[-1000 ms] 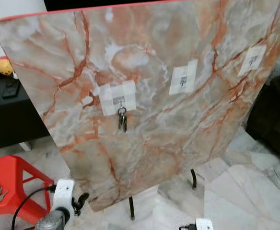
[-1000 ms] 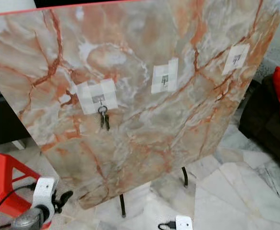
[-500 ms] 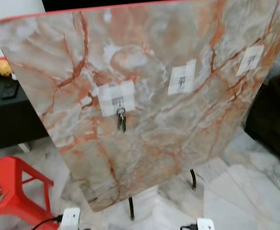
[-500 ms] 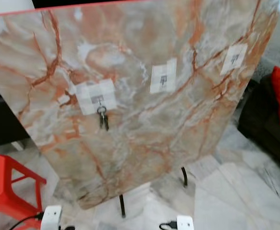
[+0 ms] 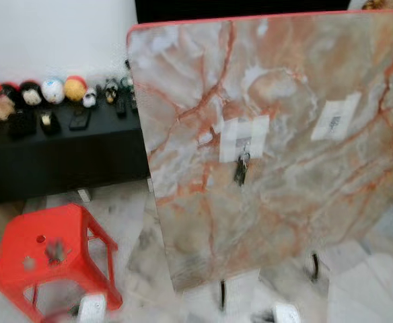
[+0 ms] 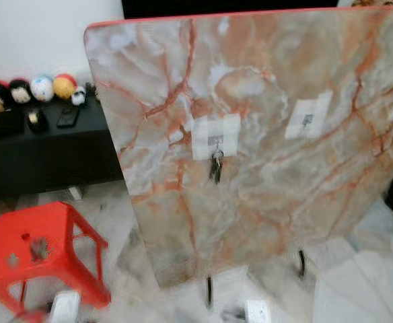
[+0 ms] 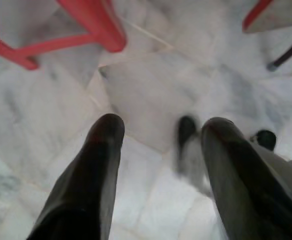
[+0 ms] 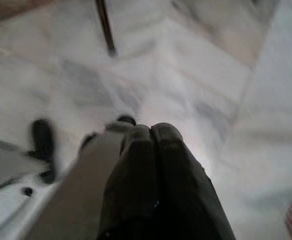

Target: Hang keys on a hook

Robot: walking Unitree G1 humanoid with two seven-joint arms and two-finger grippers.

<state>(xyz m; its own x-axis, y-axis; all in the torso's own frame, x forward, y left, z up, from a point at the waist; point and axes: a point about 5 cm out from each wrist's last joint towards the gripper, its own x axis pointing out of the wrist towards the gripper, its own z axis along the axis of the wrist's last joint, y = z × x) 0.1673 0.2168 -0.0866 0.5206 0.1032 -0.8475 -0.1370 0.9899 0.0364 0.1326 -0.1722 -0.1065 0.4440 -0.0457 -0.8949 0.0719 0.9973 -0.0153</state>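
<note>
**One bunch of keys hangs on the board, another lies on the red stool**

Left eye view: A marble-patterned board (image 5: 284,148) stands tilted on thin black legs over a pale marble floor. Two taped patches show on it, each with a small hook. The hook (image 5: 244,144) nearer the board's left edge carries one bunch of keys (image 5: 240,169), hanging straight down and touching the board face. The second hook (image 5: 336,124), toward the right edge, is bare. Left of the board stands one red stool (image 5: 52,259); a dark blurred cluster, probably a second bunch of keys (image 5: 55,251), lies near the middle of its seat. Behind it, a row of small figurines lines the top of a black cabinet (image 5: 62,158). The picture is smeared.

Right eye view: The same scene, with the same count of two patches, plus a sliver of a third at the board's right edge.

Left wrist view: The left gripper (image 7: 161,135) points at the floor near the stool's red legs, its fingers spread wide with nothing between them.

Right wrist view: The right gripper (image 8: 151,131) points at the floor, fingers pressed together, holding nothing.

Risks, as I judge them: the loose bunch is small and splayed, so a grab could nudge it toward the seat's holes or edge. Any bump against the tilted board could shake the hung keys off.
</note>
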